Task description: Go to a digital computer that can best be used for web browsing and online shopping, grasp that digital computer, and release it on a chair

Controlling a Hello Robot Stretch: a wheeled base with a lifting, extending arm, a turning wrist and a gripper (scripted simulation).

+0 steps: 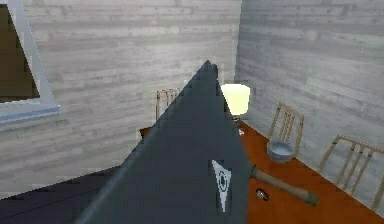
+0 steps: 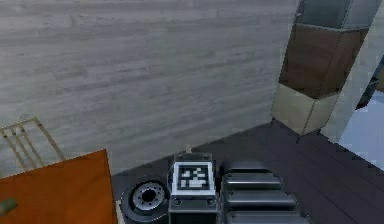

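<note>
A dark grey panel rose from the forward view's 6 o'clock; a lamp stood at 2 o'clock on the table; whether the gripper held anything couldn't be told

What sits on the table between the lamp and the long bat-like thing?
A grey bowl, seen in the forward view, on the table between the lamp and the bat-like thing.

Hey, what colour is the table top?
Orange-brown. The table top shows best in the arm side view, lower left.
</note>
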